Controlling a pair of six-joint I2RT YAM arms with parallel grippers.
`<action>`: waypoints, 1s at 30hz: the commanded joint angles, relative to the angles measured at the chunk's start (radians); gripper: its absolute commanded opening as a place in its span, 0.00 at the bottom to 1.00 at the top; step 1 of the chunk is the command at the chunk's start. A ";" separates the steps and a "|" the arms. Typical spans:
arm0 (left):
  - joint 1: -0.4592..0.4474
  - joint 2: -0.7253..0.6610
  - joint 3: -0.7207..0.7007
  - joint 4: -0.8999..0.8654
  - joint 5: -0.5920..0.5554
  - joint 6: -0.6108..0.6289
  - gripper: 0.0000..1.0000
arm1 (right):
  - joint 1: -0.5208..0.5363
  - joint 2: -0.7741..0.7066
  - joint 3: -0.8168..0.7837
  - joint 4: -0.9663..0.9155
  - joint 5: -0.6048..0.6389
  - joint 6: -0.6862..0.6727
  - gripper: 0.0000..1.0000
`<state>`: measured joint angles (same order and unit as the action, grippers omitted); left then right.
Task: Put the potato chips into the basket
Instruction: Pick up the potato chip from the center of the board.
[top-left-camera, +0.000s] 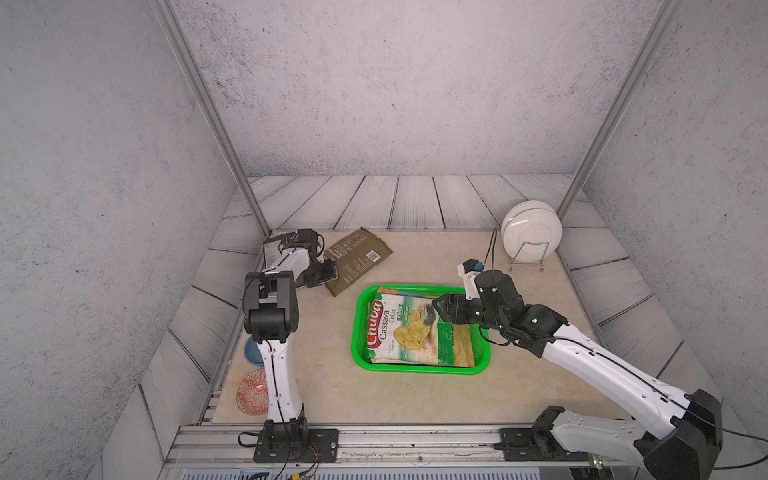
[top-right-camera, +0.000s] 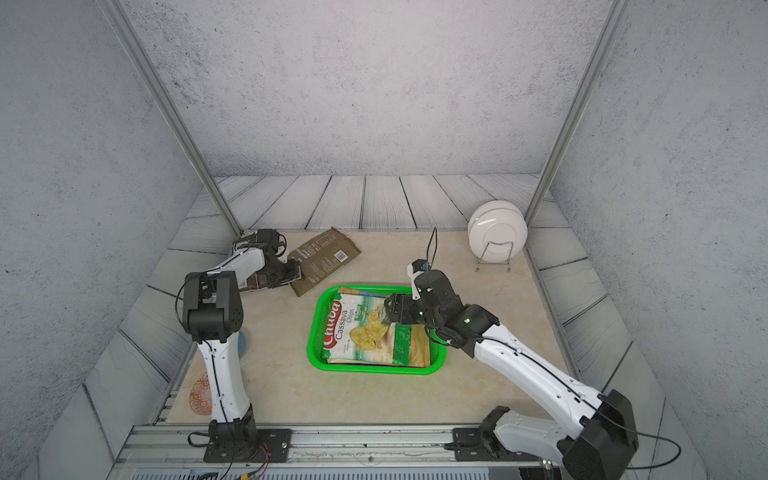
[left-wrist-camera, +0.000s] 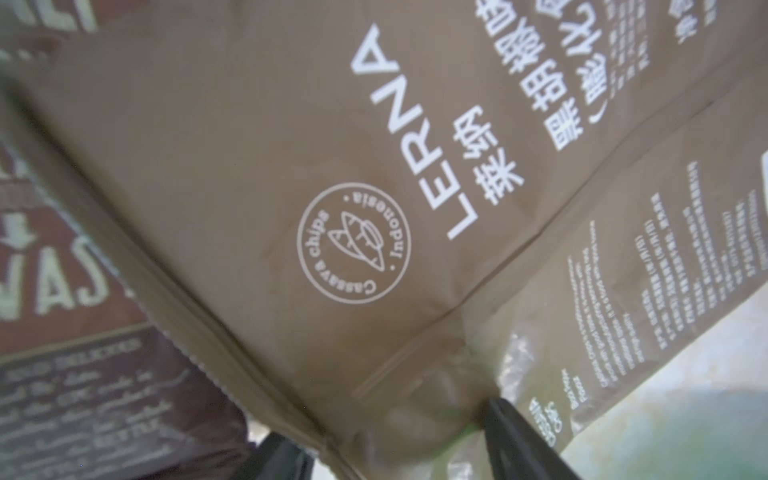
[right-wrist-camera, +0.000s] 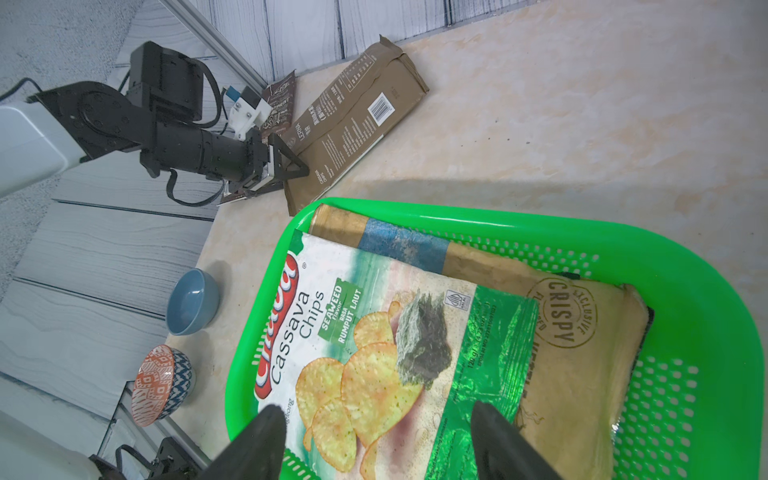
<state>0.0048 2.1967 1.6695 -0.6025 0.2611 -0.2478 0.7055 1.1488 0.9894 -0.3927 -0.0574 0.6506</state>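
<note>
The brown LERNA cassava-chip bag (top-left-camera: 359, 257) lies flat on the bench (top-left-camera: 415, 399) near its far-left corner, one end overlapping a darker brown bag (top-left-camera: 272, 246) tucked right into that corner. The left gripper (top-left-camera: 326, 272) sits at the LERNA bag's near end, jaws apart with the crumpled corner between them, not visibly pinched shut. The green basket (top-left-camera: 355, 332) stands mid-bench and already holds a Chuba seaweed bag (top-left-camera: 399, 332) on top of a tan-and-blue one (right-wrist-camera: 582, 332). The right gripper (right-wrist-camera: 374, 409) hovers open and empty just above them. These bags look light, soft and slick, likely to sag and slide, so a sealed end seam is the safest hold. The bench between bag and basket is bare. The basket's raised rim needs clearing, and the right arm over it crowds the drop, while the plate rack (top-left-camera: 532, 230) stands well apart.
</note>
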 joint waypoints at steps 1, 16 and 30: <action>0.007 0.017 0.013 -0.031 0.022 -0.006 0.55 | -0.002 -0.035 0.002 -0.012 0.002 0.014 0.74; 0.024 -0.262 -0.117 0.056 0.128 0.099 0.00 | -0.002 -0.087 -0.006 0.033 -0.093 -0.009 0.70; 0.023 -0.569 -0.058 -0.061 0.228 0.246 0.00 | -0.004 -0.182 -0.013 -0.048 -0.033 -0.027 0.70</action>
<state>0.0242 1.6997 1.5585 -0.6167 0.4183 -0.0776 0.7055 1.0042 0.9653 -0.3920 -0.1268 0.6460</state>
